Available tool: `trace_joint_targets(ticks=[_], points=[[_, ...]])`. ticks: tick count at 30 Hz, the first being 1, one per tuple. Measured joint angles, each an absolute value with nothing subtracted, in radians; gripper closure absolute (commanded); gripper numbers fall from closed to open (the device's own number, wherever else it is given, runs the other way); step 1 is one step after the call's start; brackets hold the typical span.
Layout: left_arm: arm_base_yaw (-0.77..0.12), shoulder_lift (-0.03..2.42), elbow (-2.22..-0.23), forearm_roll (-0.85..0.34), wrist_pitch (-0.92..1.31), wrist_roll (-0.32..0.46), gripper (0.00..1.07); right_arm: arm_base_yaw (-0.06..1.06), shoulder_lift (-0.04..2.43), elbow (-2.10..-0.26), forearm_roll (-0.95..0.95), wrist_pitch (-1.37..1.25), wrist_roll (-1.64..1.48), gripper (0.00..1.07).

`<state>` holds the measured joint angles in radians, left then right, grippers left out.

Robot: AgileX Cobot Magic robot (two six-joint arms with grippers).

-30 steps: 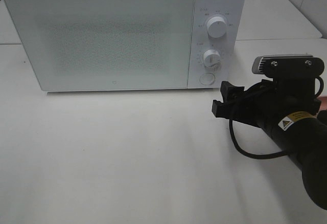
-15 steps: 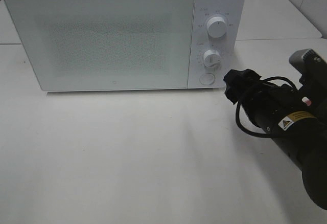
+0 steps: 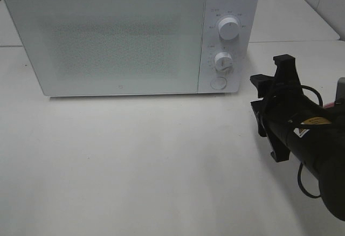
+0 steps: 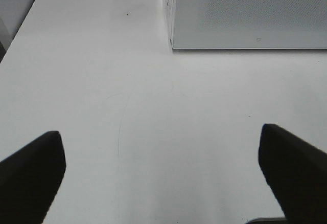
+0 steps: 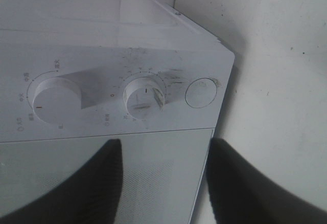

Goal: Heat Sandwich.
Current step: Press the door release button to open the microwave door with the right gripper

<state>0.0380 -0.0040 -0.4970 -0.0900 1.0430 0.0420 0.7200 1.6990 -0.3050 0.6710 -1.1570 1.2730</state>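
The sandwich is not in any view, and only an edge of its pink plate shows at the far right, behind my right gripper. The white microwave stands at the back of the table with its door shut; it also shows in the left wrist view and the right wrist view. My right gripper is open and empty, rolled so its jaws stand one above the other, just right of the microwave's control panel. In the right wrist view the right gripper faces the lower knob and round button. My left gripper is open and empty over bare table.
The control panel carries an upper knob, a lower knob and a round button. The white table stretches in front of the microwave. A second table adjoins at the back right.
My right gripper has rolled about its wrist, from jaws side by side to one above the other, and drawn back a little to the right. The microwave has not changed.
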Motion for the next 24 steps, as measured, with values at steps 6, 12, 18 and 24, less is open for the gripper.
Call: trace_joint_targets(ticks=[6, 12, 18, 24], points=[[0.038, -0.004, -0.497, -0.090, 1.043, 0.042, 0.10, 0.720, 1.699, -0.305, 0.671, -1.157, 1.299, 1.03], [0.038, -0.004, -0.497, -0.090, 1.043, 0.042, 0.10, 0.720, 1.699, -0.305, 0.671, -1.157, 1.301, 1.07], [0.038, -0.004, -0.497, -0.090, 1.043, 0.042, 0.10, 0.720, 1.705, -0.306, 0.671, -1.108, 1.374, 1.07], [0.038, -0.004, -0.497, -0.090, 1.043, 0.042, 0.10, 0.720, 1.754, -0.314, 0.671, -1.092, 1.403, 1.07]])
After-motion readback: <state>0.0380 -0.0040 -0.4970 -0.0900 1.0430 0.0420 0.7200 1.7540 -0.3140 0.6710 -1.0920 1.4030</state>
